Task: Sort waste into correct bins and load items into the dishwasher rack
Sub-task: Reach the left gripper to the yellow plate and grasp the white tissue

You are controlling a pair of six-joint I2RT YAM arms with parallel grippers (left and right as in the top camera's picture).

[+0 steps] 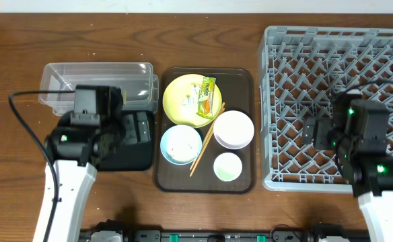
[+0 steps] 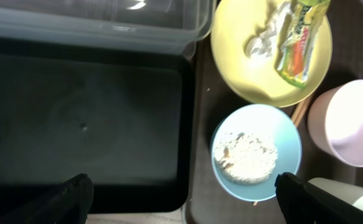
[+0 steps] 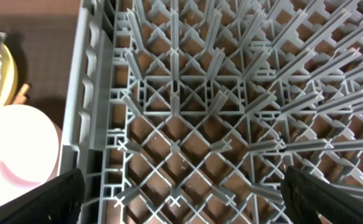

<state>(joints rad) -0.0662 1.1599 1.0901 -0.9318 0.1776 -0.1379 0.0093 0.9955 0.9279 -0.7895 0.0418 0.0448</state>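
The left gripper (image 2: 188, 202) hangs closest to its wrist camera, jaws wide apart with nothing between them. It is above the right end of the shallow black tray (image 2: 82, 124). Just behind that tray lies the clear plastic tub (image 2: 94, 25), and the two touch or nearly touch along their long edges.

The right gripper (image 3: 184, 199) is likewise spread open and holds nothing. It sits over the left part of the grey dishwasher rack (image 3: 188, 112), whose pegs and grid base carry no dishes.

Between bins and rack lies the dark brown serving tray (image 1: 240, 77) on the wooden surface (image 1: 15, 40). At its far left is the yellow plate (image 2: 250, 68), with the printed snack wrapper (image 2: 299, 43) lying on its right half and a crumpled piece of clear plastic just beside the wrapper. In front of the plate stands the light blue bowl (image 2: 256, 118), upright, with rice inside (a loose heap at the bottom). The white bowl (image 1: 233, 129) stands to the right of the blue one. The wooden chopsticks (image 1: 203, 146) lie slantwise between the two bowls. The pale green cup (image 1: 227, 167) stands at the tray's near right.
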